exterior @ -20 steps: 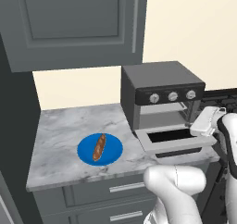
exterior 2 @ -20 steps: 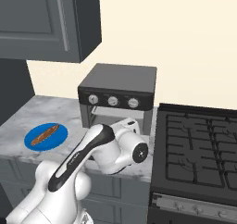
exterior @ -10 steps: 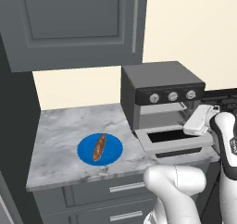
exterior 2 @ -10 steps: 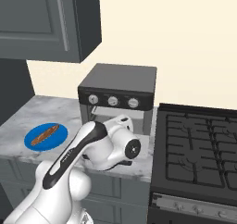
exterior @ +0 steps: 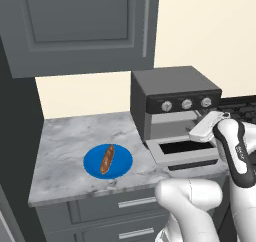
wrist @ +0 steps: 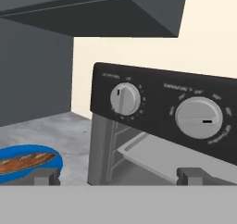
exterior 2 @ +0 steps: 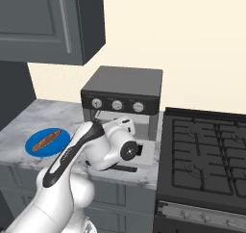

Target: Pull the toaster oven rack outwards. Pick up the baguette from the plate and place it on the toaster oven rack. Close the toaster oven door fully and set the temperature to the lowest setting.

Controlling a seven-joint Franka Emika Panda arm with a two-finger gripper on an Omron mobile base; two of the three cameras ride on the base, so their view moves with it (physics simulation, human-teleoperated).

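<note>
The toaster oven (exterior: 175, 98) stands on the counter with its door (exterior: 187, 156) folded down flat. In the hand view its rack (wrist: 157, 154) lies inside the cavity below the knobs (wrist: 125, 98). My gripper (wrist: 120, 176) is open and empty. It hovers above the lowered door, in front of the oven's opening (exterior: 200, 131). The baguette (exterior: 107, 159) lies on the blue plate (exterior: 92, 167) left of the oven, and both also show at the hand view's lower left: baguette (wrist: 21, 164), plate (wrist: 52, 159).
A black stovetop (exterior 2: 206, 150) sits right of the oven. Dark wall cabinets (exterior: 80, 26) hang above the marble counter (exterior: 70, 136). Drawers (exterior: 135, 202) run below the counter's front edge.
My hand has moved left across the lowered door, closer to the oven's front. The jaws have stayed open, and the baguette and plate have not moved.
</note>
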